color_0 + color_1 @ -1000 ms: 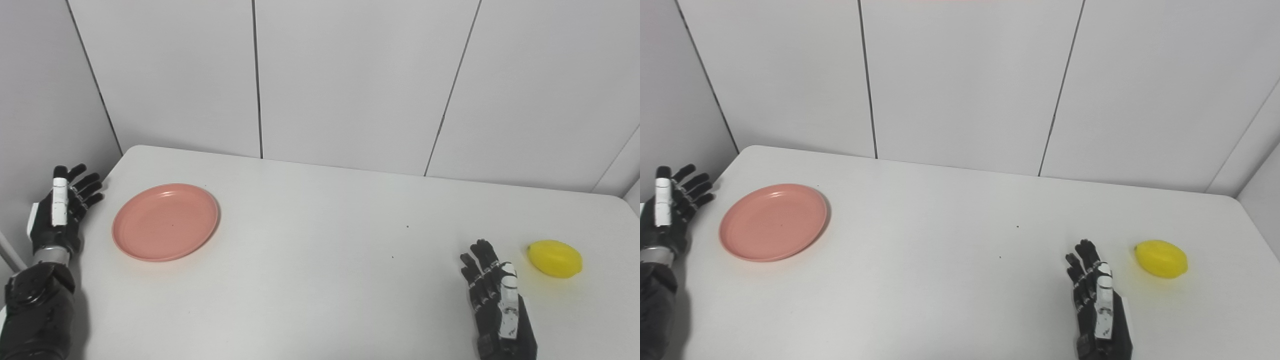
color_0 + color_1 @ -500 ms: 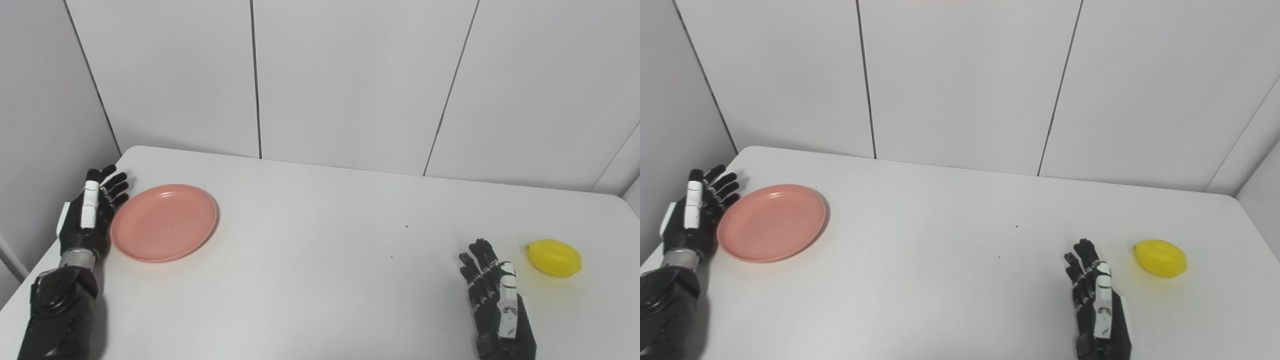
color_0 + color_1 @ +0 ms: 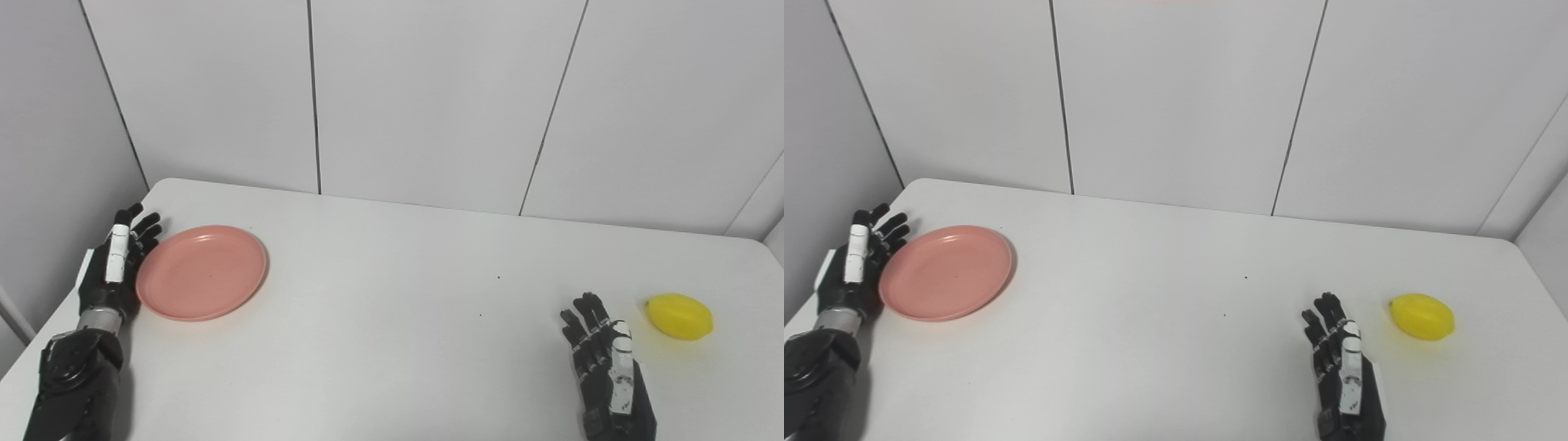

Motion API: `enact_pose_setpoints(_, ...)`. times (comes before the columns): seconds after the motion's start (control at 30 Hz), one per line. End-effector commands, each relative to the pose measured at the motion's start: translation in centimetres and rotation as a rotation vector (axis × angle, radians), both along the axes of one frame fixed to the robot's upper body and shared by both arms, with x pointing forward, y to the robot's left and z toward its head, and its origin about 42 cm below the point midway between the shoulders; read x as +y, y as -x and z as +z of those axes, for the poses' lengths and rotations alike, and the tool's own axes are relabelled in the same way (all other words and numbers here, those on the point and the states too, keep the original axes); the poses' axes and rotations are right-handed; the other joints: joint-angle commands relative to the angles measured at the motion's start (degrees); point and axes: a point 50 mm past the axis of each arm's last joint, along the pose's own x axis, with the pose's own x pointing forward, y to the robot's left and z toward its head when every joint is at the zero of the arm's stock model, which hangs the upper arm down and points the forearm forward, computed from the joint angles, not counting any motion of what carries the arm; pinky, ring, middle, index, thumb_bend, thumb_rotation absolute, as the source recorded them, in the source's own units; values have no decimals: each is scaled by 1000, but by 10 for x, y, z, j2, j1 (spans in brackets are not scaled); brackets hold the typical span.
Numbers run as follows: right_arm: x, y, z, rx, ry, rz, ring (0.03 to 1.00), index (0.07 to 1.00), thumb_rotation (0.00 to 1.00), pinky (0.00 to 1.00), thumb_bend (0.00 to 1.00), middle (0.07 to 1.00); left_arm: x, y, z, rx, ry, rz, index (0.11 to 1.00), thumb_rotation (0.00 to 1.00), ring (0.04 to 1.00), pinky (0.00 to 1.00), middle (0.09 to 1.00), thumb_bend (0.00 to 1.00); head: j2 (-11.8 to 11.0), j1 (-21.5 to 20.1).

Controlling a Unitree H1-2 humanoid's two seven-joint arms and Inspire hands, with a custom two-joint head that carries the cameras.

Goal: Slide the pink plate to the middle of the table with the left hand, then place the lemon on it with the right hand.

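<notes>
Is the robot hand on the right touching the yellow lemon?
Apart. In the left eye view, bare white table shows between the right robot hand and the lemon; the lemon lies beyond its fingertips, off to the side.

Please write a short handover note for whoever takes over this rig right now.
Left hand: open, set against the left rim of the pink plate; contact cannot be confirmed.
Right hand: open, resting on the table, apart from the lemon.
Plate lies near the table's left end, lemon near the right end.
Done: nothing.
Left: slide plate to middle, then place lemon on it.
</notes>
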Motion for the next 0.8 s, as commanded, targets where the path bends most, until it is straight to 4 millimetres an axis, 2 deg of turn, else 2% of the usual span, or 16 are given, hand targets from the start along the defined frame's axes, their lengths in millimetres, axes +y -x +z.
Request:
enact_pose_setpoints(0.0,12,17,-29,87,-45,0,898,894,948,962,635,927,-7,-8,15,-36,-13,-24,871,855,874,905,838,1000,1,0)
enact_pose_setpoints(0.23,13,17,-29,84,-40,1,895,896,958,960,630,927,-23,-8,15,-34,19,-50,890,859,867,905,835,987,3,-1)
enact_pose_setpoints(0.77,14,16,-28,87,-47,6,890,901,957,964,620,924,-60,-14,28,-41,24,-77,863,876,864,911,837,986,4,-2)
